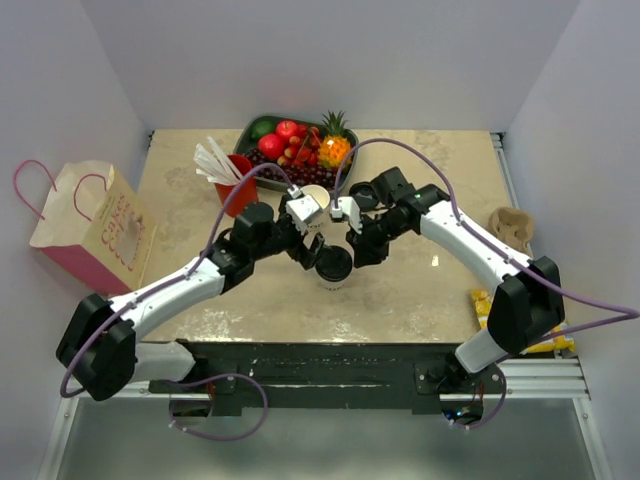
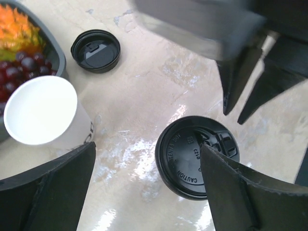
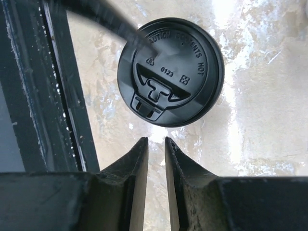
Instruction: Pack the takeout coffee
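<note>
The takeout coffee, a white paper cup with a black lid, stands upright on the table between the two arms. My left gripper hovers over it, open wide; in the left wrist view the lid sits just inside the right finger, and bare table fills the rest of the gap. My right gripper is on the cup's other side. In the right wrist view its fingertips stand a narrow slit apart, holding nothing, just short of the lid.
A lidless white cup and a loose black lid sit just behind the coffee. A red cup with straws and a fruit tray stand at the back. A paper bag stands far left, a cardboard cup carrier far right.
</note>
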Controlling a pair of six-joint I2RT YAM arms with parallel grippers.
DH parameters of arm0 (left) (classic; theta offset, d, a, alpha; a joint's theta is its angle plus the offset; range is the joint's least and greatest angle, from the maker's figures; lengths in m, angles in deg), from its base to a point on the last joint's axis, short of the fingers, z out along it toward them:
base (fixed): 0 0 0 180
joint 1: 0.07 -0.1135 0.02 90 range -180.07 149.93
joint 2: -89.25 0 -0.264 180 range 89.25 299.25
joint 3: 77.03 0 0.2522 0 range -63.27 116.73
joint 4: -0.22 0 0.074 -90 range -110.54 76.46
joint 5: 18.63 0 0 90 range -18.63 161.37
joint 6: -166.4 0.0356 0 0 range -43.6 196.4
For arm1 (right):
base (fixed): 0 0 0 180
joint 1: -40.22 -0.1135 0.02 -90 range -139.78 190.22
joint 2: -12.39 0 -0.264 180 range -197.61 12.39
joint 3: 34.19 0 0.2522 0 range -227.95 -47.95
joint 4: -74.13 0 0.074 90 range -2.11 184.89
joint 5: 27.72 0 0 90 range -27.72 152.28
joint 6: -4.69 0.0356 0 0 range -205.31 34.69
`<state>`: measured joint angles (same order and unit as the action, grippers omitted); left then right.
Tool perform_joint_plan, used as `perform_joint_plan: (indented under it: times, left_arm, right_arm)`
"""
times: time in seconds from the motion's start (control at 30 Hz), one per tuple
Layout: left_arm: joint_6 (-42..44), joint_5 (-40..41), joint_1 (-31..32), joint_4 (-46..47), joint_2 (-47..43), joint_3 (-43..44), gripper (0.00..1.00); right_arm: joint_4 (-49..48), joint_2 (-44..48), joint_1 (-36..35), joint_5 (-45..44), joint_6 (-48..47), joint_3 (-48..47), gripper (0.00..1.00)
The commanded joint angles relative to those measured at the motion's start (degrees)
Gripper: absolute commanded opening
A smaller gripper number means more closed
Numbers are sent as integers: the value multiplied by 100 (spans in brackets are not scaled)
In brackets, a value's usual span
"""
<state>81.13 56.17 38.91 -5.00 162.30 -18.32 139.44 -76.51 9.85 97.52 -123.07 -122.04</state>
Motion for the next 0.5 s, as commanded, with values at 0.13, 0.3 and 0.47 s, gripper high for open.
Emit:
perform_joint_plan:
  times: [0.13, 0.3, 0.47]
  left_arm:
    - [-2362, -562, -716, 393, -362, -486, 95]
    - [-2714, -1080, -734, 1088, -354, -943, 98]
    - [-3117, -1380, -813, 1501, -222, -1199, 98]
  right_arm:
    - [356, -618, 645, 1106, 742, -1221, 35]
    - [592, -1654, 805, 2064, 1095, -1907, 49]
    - [506, -2069, 813, 2469, 1402, -1909, 51]
